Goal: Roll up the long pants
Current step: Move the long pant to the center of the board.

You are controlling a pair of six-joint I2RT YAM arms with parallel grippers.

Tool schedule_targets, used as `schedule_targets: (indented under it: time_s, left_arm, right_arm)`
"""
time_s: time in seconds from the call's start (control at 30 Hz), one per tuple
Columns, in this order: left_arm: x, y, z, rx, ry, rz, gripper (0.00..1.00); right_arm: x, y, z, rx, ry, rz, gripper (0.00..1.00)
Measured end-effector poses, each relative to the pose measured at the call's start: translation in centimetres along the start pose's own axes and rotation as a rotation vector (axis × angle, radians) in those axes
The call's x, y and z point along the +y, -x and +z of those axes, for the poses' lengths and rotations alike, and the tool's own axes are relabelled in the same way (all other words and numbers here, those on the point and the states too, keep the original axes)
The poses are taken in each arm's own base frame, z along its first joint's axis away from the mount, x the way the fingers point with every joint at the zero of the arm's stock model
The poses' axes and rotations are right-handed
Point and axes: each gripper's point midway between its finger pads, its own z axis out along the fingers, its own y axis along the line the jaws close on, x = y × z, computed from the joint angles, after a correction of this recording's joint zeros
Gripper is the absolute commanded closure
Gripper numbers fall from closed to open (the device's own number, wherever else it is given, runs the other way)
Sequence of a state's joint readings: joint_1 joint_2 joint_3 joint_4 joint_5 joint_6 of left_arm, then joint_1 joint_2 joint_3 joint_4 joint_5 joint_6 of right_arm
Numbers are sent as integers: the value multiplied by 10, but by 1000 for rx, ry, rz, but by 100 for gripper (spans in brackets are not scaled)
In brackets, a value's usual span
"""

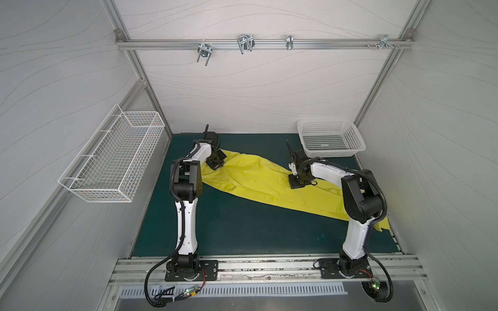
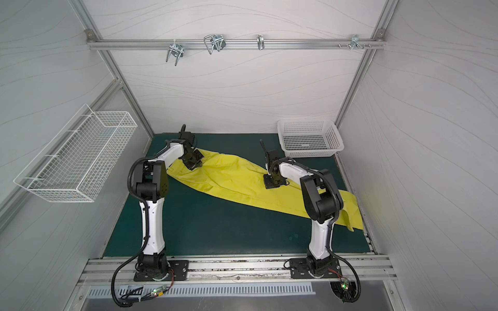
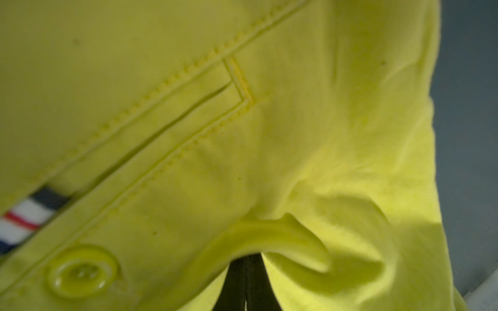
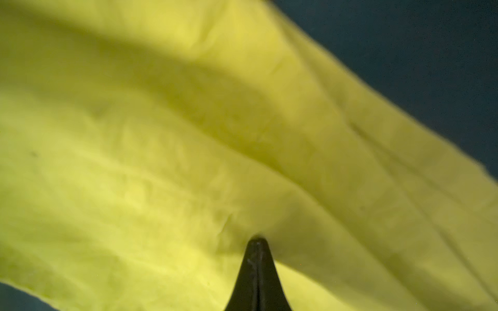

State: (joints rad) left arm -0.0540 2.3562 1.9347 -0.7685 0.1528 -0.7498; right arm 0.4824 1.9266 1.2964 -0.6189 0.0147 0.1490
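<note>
Right arm (image 1: 358, 199) hides part of the long pants (image 1: 253, 175), which lie spread across the green mat (image 1: 242, 229). Left claw (image 3: 246, 269) is closed, pinching a fold near the button (image 3: 80, 272). Right claw (image 4: 257, 245) is closed, tip on the cloth. White basket (image 1: 330, 138) sits near, behind them.

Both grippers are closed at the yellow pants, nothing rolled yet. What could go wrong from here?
1. The long pants lie slantwise and wrinkled; a roll begun so may come out crooked.
2. Their leg ends lie beneath the right arm at the mat edge; they may snag or slide off.
3. The left gripper pinches only a small fold near the button; it may slip.
</note>
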Motion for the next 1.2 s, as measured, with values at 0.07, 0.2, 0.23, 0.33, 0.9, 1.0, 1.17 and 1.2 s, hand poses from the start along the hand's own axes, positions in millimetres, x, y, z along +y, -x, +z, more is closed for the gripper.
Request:
schedule_targets:
  time_s: [0.07, 0.2, 0.23, 0.33, 0.9, 1.0, 1.17, 1.2]
  left_arm:
    - [-7, 9, 2, -10, -1, 17, 100]
    - [-9, 21, 3, -18, -9, 19, 100]
    - [-6, 24, 2, -19, -8, 15, 100]
    - [6, 34, 0, -18, -14, -12, 100]
    - [90, 43, -28, -27, 45, -94, 100]
    - [92, 41, -30, -27, 48, -85, 100]
    - [94, 38, -30, -26, 47, -74, 100]
    - [94, 38, -30, -27, 45, -74, 100]
  right_arm:
    - [19, -7, 4, 29, 5, -46, 100]
    - [58, -8, 8, 51, 65, -107, 100]
    - [65, -7, 9, 56, 77, -114, 100]
    - [79, -8, 10, 62, 121, -117, 100]
    - [-159, -27, -155, -434, -194, 526, 63]
    - [-194, -61, -149, -366, -291, 623, 66]
    - [-242, -117, -135, -289, -290, 856, 69]
    - [-252, -130, -135, -279, -300, 906, 69]
